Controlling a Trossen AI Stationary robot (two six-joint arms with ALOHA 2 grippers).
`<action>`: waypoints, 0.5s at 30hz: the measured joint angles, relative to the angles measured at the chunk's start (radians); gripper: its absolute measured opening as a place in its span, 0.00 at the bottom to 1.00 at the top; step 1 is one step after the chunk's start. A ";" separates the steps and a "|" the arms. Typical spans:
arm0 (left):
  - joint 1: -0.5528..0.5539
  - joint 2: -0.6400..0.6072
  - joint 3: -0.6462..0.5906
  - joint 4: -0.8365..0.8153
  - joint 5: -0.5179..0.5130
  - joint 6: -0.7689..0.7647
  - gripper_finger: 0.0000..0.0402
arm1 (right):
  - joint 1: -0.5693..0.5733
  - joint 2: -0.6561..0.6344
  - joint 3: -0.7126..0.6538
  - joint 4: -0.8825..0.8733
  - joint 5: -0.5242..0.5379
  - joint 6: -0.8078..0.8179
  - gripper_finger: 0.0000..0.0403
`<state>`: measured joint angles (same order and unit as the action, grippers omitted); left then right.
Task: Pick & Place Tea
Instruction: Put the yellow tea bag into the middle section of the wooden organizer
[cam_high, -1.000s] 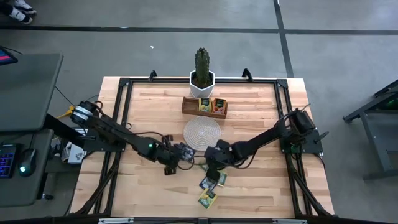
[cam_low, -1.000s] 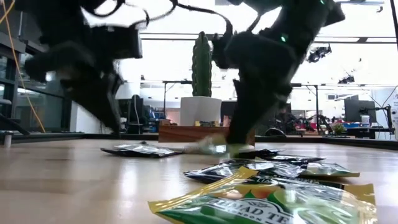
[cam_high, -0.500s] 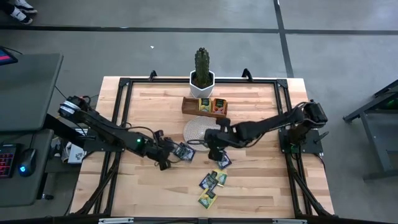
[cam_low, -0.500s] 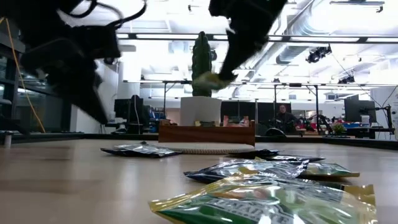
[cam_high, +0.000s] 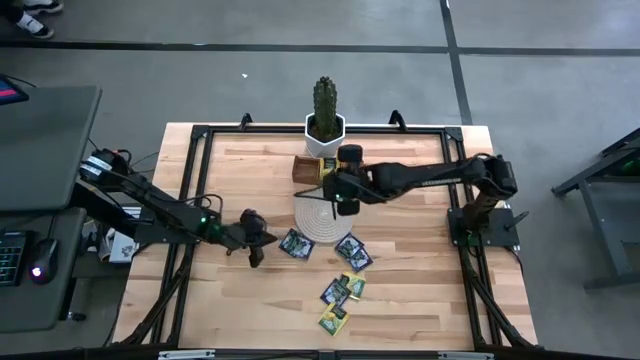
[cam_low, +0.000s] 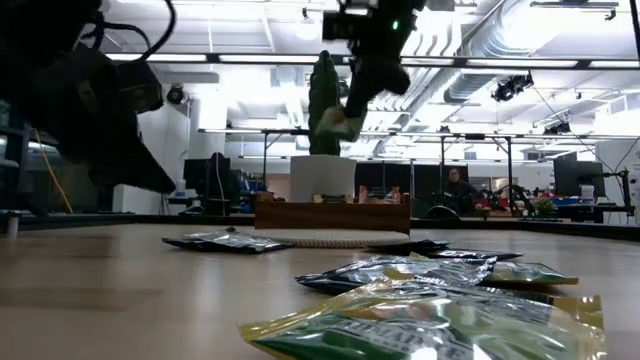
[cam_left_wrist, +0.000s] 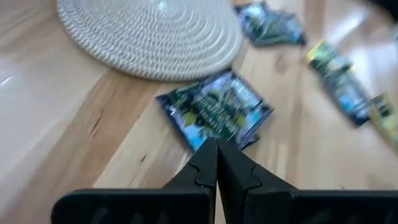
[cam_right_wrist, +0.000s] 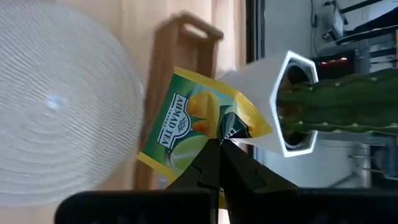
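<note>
Since half a second ago the right gripper has swung away from the scattered sachets and up toward the far side of the surface, and it now hangs over the far edge of the round woven mat, just before the wooden tray; the left gripper has drawn back toward its own side, leaving the dark blue sachet lying flat just ahead of it. The right gripper's fingers are pinched together on a corner of a yellow-green sachet, which hangs in the air above the mat and tray, with the white pot of the cactus behind it. In the low view that sachet shows lifted well clear of the surface. The left gripper's fingers are closed against each other with nothing between them, their tips just short of the dark blue sachet beside the mat's near rim. Another dark sachet lies just past the mat's near right edge, and a small cluster of green and yellow sachets rests nearer the front of the surface. Two more sachets stand in the tray.
</note>
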<state>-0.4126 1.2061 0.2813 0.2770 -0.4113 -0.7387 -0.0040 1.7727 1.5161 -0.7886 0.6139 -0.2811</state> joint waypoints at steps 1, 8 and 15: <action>0.000 -0.001 -0.024 0.059 0.000 0.000 0.00 | -0.012 0.008 0.000 0.001 0.007 -0.025 0.00; 0.000 -0.001 -0.143 0.353 -0.015 0.001 0.00 | -0.078 0.091 -0.008 0.056 0.033 -0.165 0.00; 0.000 0.000 -0.194 0.433 -0.015 -0.001 0.00 | -0.114 0.165 -0.008 0.163 0.028 -0.287 0.00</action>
<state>-0.4126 1.2057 0.0873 0.7099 -0.4263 -0.7402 -0.1183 1.9376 1.5080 -0.6259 0.6416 -0.5681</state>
